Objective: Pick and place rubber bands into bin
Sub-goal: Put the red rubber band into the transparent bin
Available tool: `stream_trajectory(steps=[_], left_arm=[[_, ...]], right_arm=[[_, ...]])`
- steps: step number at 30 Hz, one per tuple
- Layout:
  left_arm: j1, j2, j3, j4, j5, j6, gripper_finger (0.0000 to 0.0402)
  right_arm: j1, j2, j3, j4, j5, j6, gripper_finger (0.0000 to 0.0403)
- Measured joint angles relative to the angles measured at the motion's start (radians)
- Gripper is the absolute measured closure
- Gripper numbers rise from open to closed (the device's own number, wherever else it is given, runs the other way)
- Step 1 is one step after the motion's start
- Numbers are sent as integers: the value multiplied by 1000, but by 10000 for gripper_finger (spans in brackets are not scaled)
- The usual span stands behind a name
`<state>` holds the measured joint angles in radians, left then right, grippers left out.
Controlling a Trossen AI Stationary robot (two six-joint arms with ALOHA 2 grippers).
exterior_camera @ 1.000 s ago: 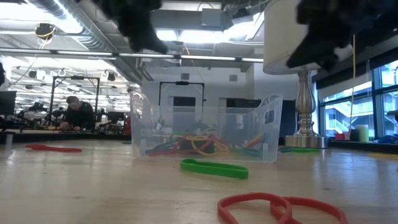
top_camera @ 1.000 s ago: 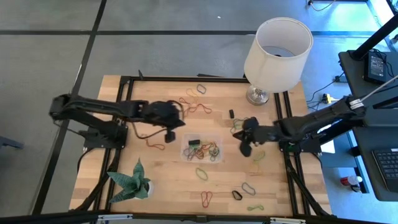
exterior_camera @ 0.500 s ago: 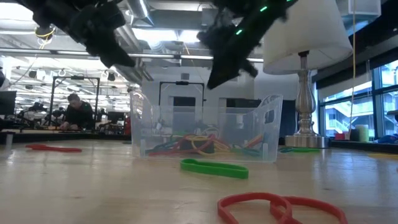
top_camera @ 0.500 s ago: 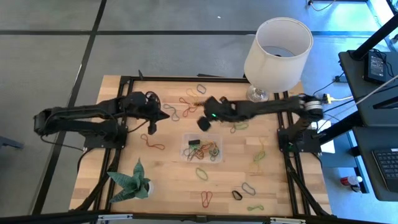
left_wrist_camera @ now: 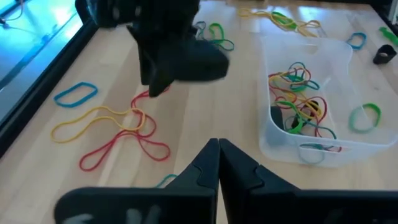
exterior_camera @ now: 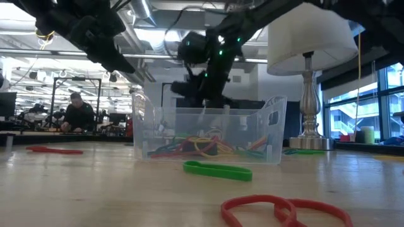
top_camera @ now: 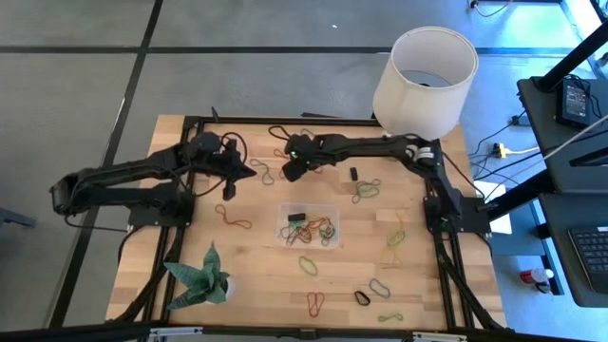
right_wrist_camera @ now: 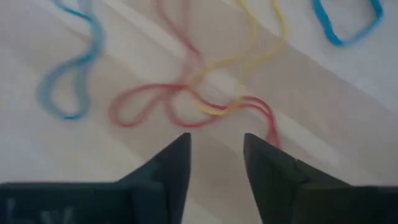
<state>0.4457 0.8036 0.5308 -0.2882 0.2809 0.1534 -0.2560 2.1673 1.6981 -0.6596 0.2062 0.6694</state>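
- The right pincer (top_camera: 293, 163) hangs low over the far side of the counter (top_camera: 418, 294), its fingers apart with a clear gap between them and nothing held.
- Directly ahead of and below those open fingers, in the right wrist view, lies a tangle of rubber bands: a red band (right_wrist_camera: 186, 102) crossed by a yellow band (right_wrist_camera: 249, 56), with a blue band (right_wrist_camera: 68, 74) off to one side and another blue loop (right_wrist_camera: 348, 22) to the other.
- The red band's loops stretch mostly along the line between the two fingers rather than across it, but in my judgement a straight drop and a close would catch it, probably with the yellow strand too.
- The bin (top_camera: 311, 225) sits at the counter's middle, behind this pincer towards the near edge, already holding a heap of coloured bands.
- The left pincer (top_camera: 228, 187) has its fingers pressed together and empty; it hovers near a red-and-yellow band (left_wrist_camera: 118, 134) on the counter, with the bin just beyond to its side.
- The right arm is plainly the nearer one to the far cluster.
- More bands lie scattered well away, among them a green band (exterior_camera: 218, 170) and a red loop (exterior_camera: 278, 211) on the near side of the bin.
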Motion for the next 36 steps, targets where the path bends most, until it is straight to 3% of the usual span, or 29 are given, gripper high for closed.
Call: stream_trajectory(steps=[5, 11, 17, 24, 33, 36], left_arm=[[43, 0, 0, -2, 50, 35, 400], [83, 0, 0, -3, 87, 49, 399], [95, 0, 0, -4, 103, 71, 400], [95, 0, 0, -4, 102, 114, 400], [95, 0, 0, 0, 99, 99, 400], [92, 0, 0, 1, 98, 70, 398]], right_arm=[[-45, 58, 14, -56, 0, 73, 226], [-84, 97, 14, -85, -28, 82, 232], [-91, 129, 20, -110, -59, 77, 281], [-58, 133, 19, -123, -39, 56, 392], [18, 23, 7, -154, 40, 89, 400], [43, -48, 11, -151, 121, 82, 401]])
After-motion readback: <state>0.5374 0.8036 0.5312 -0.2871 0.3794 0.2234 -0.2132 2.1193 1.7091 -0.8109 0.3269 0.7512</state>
